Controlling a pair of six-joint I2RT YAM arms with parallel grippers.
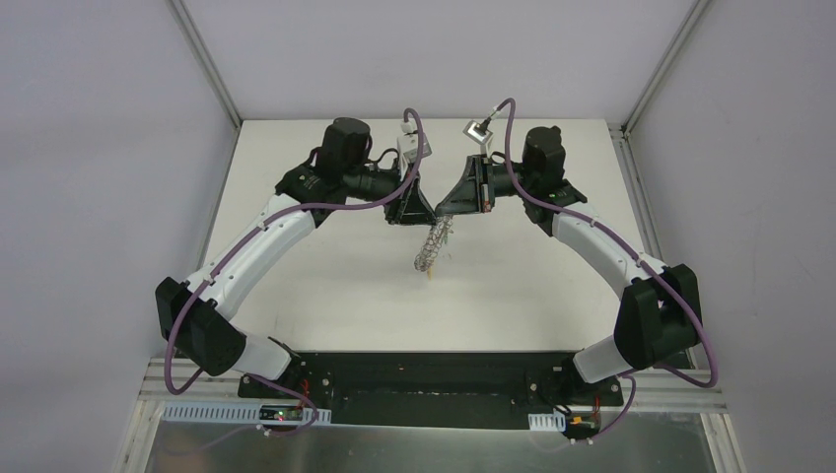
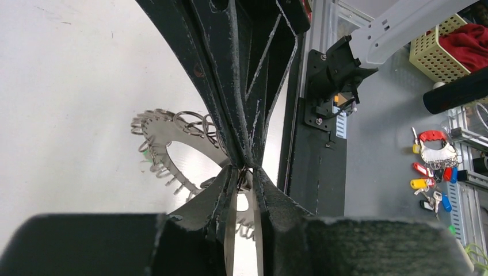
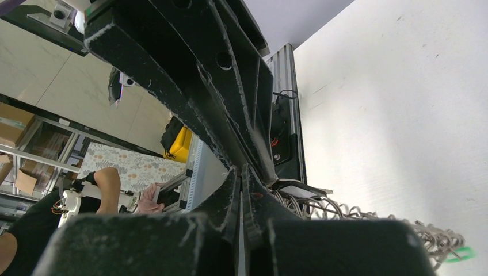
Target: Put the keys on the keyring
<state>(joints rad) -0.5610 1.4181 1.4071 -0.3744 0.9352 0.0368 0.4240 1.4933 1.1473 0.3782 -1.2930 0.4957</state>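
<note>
Top external view shows the keyring (image 1: 434, 246) hanging as a stiff band above the middle of the worktop (image 1: 325, 286), just under the spot where the two arms meet tip to tip. A yellow-orange key (image 1: 431, 277) shows at its lowest end; whether it is threaded on I cannot tell.

From the right wrist, the right gripper (image 3: 241, 172) has its fingers pressed together. The wire rings fan out directly from that pinch, with a green key (image 3: 460, 253) at the far end, so I judge it is holding the band. From the left wrist, the left gripper (image 2: 244, 178) sits nose to nose with the right one. Its fingers stand a narrow slit apart, with thin bright metal showing in the slit. Whether it grips the keyring or only brackets it, I cannot tell. A black key is in sight at the right edge of the left wrist view.

The step in hand looks like taking a second hold beside the first, so that one small ring can be offered to a key. To do it well, the left fingers should close on the band or on a single ring right beside the right pinch, not on a bunch of rings or on the other gripper's tips. The loop's small rings are loose, so the closing should be gentle and any pull should wait for a firm hold. A tug too soon could drag it out of the right pinch.
</note>
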